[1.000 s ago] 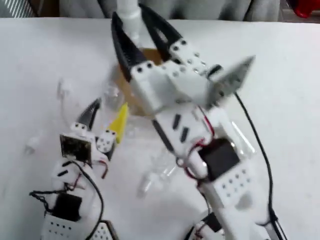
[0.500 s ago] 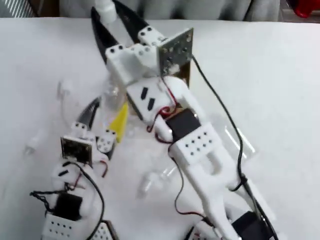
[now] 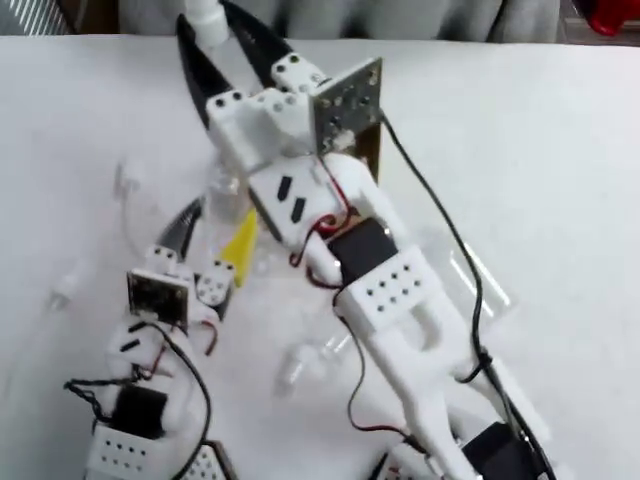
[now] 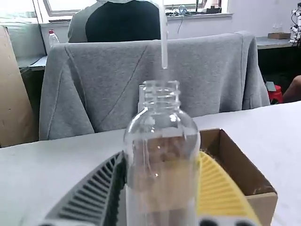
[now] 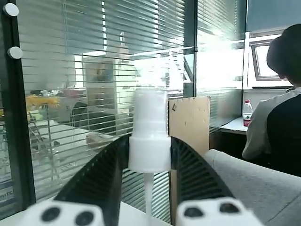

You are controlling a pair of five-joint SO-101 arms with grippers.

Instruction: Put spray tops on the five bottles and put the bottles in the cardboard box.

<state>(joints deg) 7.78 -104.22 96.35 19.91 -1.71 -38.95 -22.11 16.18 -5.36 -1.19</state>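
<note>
Our right gripper (image 5: 149,147) is pinching the spray top (image 5: 149,127) by its white collar, one black finger on each side. The dip tube (image 5: 148,197) hangs straight down from between the fingers. Below it, our left gripper (image 4: 160,193) is closed on the clear bottle (image 4: 161,155), with the grey finger (image 4: 94,193) on one side and the yellow finger (image 4: 218,188) on the other. The bottle stands upright with its neck open. From the left wrist, the tube's end (image 4: 163,42) hangs just above that neck, but we cannot tell whether it lines up in depth. The cardboard box (image 4: 240,174) sits just beyond the yellow finger.

We judge the tube to be the main risk. If it comes down off-centre, it will catch the rim and bend, or push the top crooked in our grip. If we press down hard on a crooked top, the smooth bottle could slide or tip between the left fingers. Another bottle (image 3: 310,355) lies loose on the table near the left arm, and a wide swing could knock it.
</note>
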